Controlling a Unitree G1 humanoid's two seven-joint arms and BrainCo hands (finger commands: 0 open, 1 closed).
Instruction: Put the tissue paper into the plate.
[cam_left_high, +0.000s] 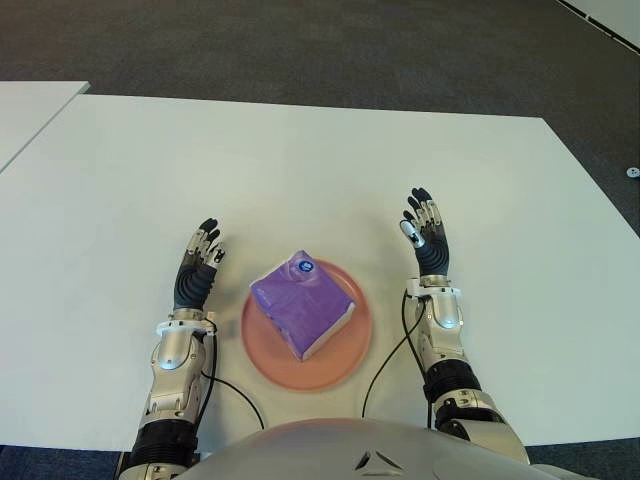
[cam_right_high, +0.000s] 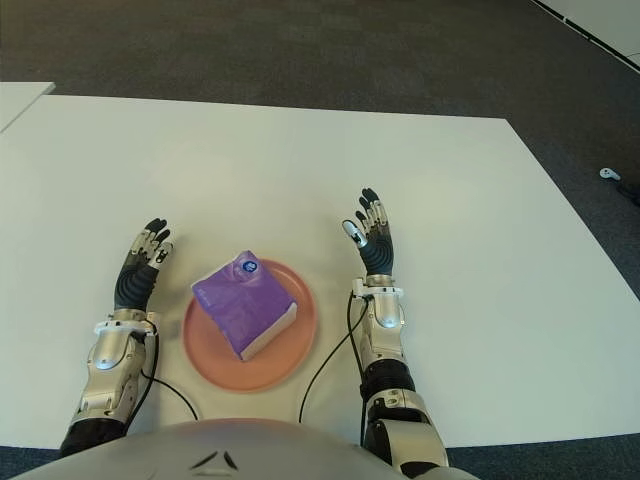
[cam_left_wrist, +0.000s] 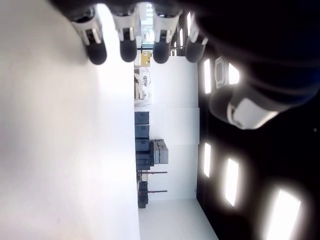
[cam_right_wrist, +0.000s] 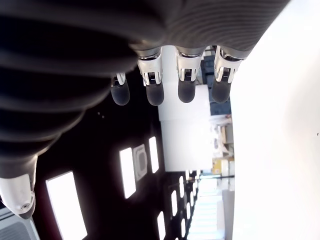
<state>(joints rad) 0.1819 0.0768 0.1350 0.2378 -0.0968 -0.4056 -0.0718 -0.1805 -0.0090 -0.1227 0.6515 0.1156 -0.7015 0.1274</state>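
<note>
On the plate (cam_left_high: 330, 368): tissue pack (cam_left_high: 302, 302), one corner overhanging the rim. Left hand (cam_left_high: 196, 268) and right hand (cam_left_high: 427, 236) flanking, fingers spread, empty, bare table (cam_left_high: 300, 170) beyond.

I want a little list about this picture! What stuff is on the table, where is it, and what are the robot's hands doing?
table: white, with the robot standing at its near edge
plate: round, pinkish, near the robot, between the two hands
tissue pack: purple, lying on the plate
left hand: left of the plate, fingers spread, holding nothing
right hand: right of the plate, fingers spread, holding nothing
task state: the tissue pack is already in the plate
floor: dark carpet beyond the table
</note>
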